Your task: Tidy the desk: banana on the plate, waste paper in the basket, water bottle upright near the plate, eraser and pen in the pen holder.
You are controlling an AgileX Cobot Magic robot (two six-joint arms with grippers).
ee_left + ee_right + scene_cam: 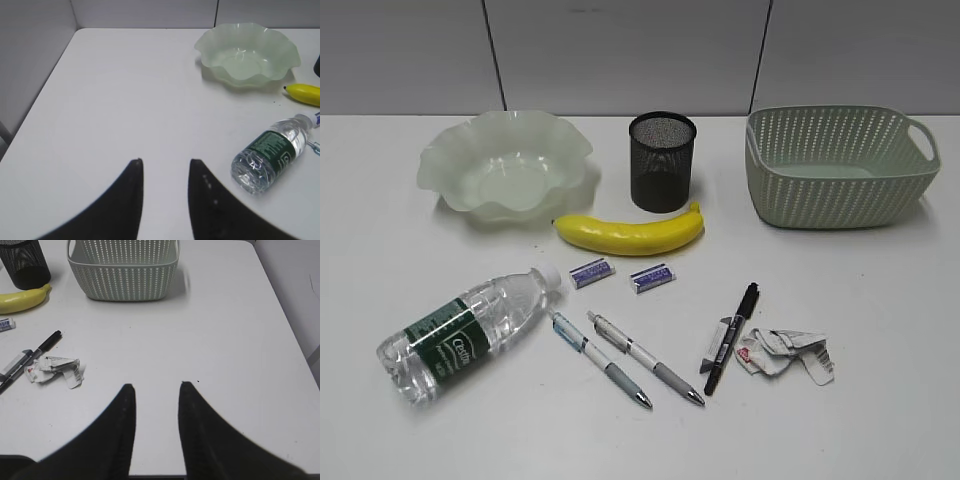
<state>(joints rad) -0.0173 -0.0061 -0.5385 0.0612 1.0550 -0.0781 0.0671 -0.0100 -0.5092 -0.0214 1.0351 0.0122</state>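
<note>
left jaws [165, 167]: part open, empty, above bare table [125, 100]
right jaws [155, 390]: part open, empty
water bottle [270, 155]: on its side, ahead-right of left jaws, cap toward banana [304, 93]; left arm nearer
waste paper [55, 370]: ahead-left of right jaws, touching black pen [30, 360]
basket [125, 270]: beyond paper, empty
plate [247, 52]: empty
room: plain white table, grey panel wall

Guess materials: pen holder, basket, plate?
Pen holder: black metal mesh, judging by its fine see-through weave. Basket: matte sage plastic, moulded perforated walls. Plate: translucent pale green with a ruffled rim, probably plastic, possibly glass.
</note>
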